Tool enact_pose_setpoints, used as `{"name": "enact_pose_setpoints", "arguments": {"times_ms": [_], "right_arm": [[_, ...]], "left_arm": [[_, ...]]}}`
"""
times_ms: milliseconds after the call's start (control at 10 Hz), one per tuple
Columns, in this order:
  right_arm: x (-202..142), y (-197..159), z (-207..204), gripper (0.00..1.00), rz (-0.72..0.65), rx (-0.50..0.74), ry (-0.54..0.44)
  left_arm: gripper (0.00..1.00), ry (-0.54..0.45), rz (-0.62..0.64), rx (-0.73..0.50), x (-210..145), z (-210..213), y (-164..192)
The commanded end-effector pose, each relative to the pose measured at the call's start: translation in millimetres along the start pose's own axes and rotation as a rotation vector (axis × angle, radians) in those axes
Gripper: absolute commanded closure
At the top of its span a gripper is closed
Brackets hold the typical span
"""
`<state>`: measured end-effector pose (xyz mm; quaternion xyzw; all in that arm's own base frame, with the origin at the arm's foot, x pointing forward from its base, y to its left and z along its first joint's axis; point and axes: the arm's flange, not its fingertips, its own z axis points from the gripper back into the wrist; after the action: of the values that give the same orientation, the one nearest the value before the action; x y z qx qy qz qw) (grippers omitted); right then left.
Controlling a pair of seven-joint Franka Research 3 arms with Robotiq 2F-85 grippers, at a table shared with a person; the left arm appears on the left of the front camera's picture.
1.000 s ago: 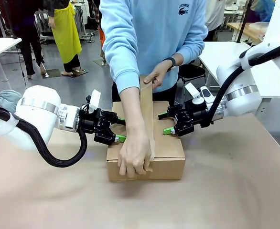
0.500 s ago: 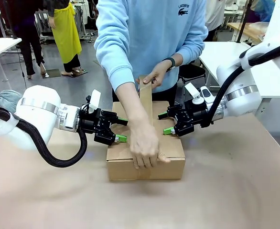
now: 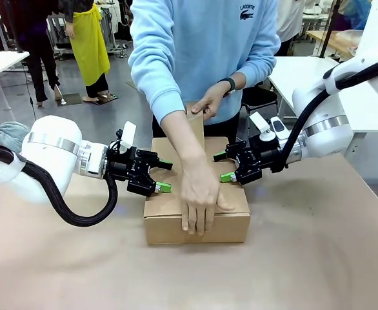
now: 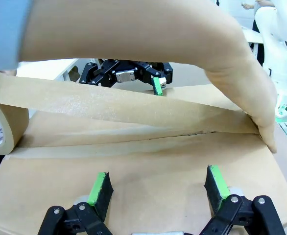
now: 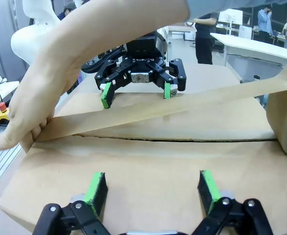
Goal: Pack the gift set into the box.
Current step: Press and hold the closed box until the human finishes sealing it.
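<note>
The box (image 3: 231,201) sits shut in the middle of the table, with its centre seam (image 5: 148,139) showing. The gift set is hidden. A person stretches brown tape (image 4: 133,105) along the seam, one hand (image 3: 198,197) pressing it flat near the front edge. The other hand holds the tape roll (image 5: 286,117) at the far side. My left gripper (image 3: 162,175) stands open at the box's left top edge, its green pads (image 4: 100,188) over the flap. On the right flap my right gripper (image 3: 222,166) is open too, pads (image 5: 209,188) apart, nothing between them.
The brown tabletop (image 3: 305,258) has free room in front of and beside the box. The person's torso and arms (image 3: 176,71) reach over the box between my grippers. White tables and other people stand in the background.
The person's pressing hand now has its fingers over the box's front edge, pressing the tape down. The roll hand stayed at about the same height. Neither gripper has moved.
</note>
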<state>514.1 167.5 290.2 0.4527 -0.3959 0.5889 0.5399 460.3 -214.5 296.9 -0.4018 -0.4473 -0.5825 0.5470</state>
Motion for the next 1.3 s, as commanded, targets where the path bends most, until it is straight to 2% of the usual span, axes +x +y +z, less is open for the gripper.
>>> {"name": "enact_pose_setpoints", "arguments": {"times_ms": [0,1200], "right_arm": [[-1.4,0.5,-0.8,0.0,0.001,-0.001,0.009],[-1.4,0.5,-0.8,0.0,0.001,-0.001,0.009]], "left_arm": [[0.0,-0.004,-0.017,-0.002,-2.0,0.1,-1.7],[0.0,-0.004,-0.017,-0.002,-2.0,0.1,-1.7]]}}
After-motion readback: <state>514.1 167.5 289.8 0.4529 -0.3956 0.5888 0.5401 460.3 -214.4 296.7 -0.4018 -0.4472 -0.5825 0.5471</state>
